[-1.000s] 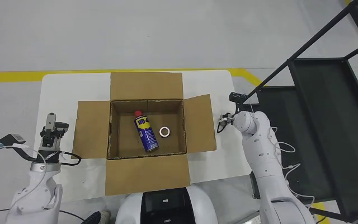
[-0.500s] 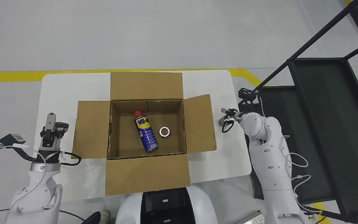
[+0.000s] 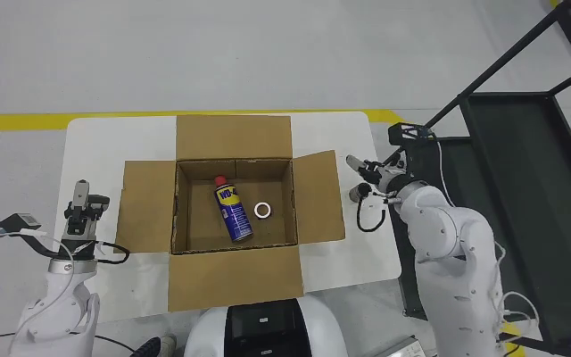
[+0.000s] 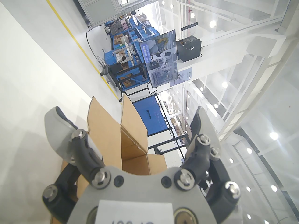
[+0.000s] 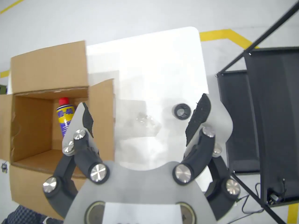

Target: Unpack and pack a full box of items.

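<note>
Two items lie on the floor of the open cardboard box (image 3: 234,272). One is a blue and yellow spray can (image 3: 232,211), on its side with its red cap toward the box's far wall. The other is a small pale ring (image 3: 263,210), close to the can on the side of the box's right wall and not touching it (a roll of some kind, too small to tell more). All four flaps are folded outward, and the box sits in the middle of the white table (image 3: 116,143).

The right gripper (image 3: 356,177) is outside the box, just past the outer edge of its right flap, over bare tabletop. Its claw stands wide, and nothing is held between the pads. In its wrist view the can's capped end shows inside the box. A small dark round thing with a hollow top (image 5: 181,111) sits just beside one black pad (image 5: 198,115), and I cannot tell whether it rests on the table.

The left gripper (image 4: 128,117) is on the opposite side of the box, beyond the outer edge of the left flap and well apart from the can and the ring. Its claw is also spread wide, with nothing in it, and the box's cardboard flaps show past its fingers.

A black metal rack (image 3: 500,170) stands off the table, farther to the box's right than the right gripper.
</note>
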`<act>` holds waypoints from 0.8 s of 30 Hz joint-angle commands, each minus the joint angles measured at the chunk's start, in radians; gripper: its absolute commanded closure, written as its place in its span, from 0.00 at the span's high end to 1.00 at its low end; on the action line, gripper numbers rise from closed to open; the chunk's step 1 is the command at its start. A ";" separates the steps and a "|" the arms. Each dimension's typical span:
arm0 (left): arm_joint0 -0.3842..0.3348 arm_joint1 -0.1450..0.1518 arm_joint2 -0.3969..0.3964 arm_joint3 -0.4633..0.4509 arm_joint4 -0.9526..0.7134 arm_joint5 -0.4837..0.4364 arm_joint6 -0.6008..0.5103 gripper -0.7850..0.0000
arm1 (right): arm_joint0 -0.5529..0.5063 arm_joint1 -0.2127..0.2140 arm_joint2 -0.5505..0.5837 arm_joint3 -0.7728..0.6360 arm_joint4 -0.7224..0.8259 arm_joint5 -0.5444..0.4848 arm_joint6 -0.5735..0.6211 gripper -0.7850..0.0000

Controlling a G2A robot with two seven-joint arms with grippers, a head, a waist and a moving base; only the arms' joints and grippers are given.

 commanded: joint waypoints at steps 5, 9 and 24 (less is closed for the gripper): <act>0.000 0.000 0.000 0.000 0.000 0.000 0.000 1.00 | 0.042 0.003 -0.142 -0.085 -0.028 -0.050 0.090 1.00; 0.000 0.000 0.000 0.000 0.000 0.000 0.000 1.00 | 0.106 -0.002 -0.295 -0.069 -0.093 -0.044 0.153 1.00; 0.000 0.000 0.000 0.000 0.000 0.000 0.000 1.00 | 0.435 -0.089 -0.752 0.385 -0.082 0.197 0.219 1.00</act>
